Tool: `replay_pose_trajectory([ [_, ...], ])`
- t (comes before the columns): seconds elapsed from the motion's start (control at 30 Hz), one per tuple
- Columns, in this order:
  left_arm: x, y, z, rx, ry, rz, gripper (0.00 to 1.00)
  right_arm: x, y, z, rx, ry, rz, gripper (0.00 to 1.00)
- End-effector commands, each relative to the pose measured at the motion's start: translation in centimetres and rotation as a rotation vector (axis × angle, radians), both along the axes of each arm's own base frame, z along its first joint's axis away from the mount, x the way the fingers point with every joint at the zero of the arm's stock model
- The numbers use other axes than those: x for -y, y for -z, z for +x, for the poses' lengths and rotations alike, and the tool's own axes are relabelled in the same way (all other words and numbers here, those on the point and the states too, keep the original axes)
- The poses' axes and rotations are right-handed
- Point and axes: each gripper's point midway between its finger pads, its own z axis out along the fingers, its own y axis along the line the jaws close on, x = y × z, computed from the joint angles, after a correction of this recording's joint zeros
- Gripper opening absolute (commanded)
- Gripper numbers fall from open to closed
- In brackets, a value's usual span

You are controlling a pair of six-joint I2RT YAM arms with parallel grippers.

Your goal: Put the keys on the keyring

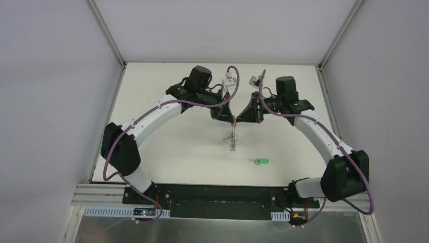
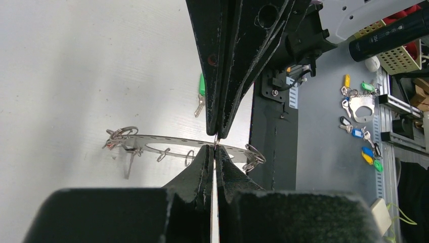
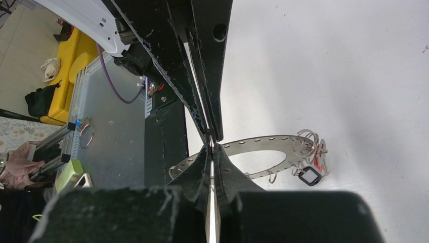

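Two hands pinch the keyring at one spot, tip to tip.
The left hand (image 2: 213, 150) and right hand (image 3: 212, 148) are each pressed together on the near rim of the keyring (image 2: 167, 139), which juts out on edge above the surface (image 1: 167, 152) with a dark-headed key (image 3: 309, 175) hanging at its far end. The green key (image 1: 261, 161) lies well apart, nearer the bases. Likely trouble: fetching that key means one hand lets go, and so thin a rim, held by fingertips alone, may swivel or slip free.
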Motion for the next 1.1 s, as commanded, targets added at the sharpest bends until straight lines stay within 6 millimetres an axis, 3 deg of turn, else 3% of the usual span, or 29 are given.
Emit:
replay_pose_trajectory([
  [0.0,1.1,-2.6,0.3,0.052,0.023,-0.075,0.00,-0.7,-0.2,0.0,0.039,-0.028,0.009,0.01],
  [0.57,1.2,-2.1,0.7,0.048,0.013,-0.066,0.00,-1.0,-0.1,-0.6,0.034,-0.053,0.011,0.00],
  [0.73,0.6,-2.0,0.9,0.091,0.015,-0.044,0.01,-0.5,-0.3,0.1,0.070,-0.016,-0.004,0.00],
  [1.07,-2.3,-1.5,2.4,0.197,-0.093,0.032,0.55,2.8,-1.6,3.4,0.095,0.175,-0.045,0.00],
])
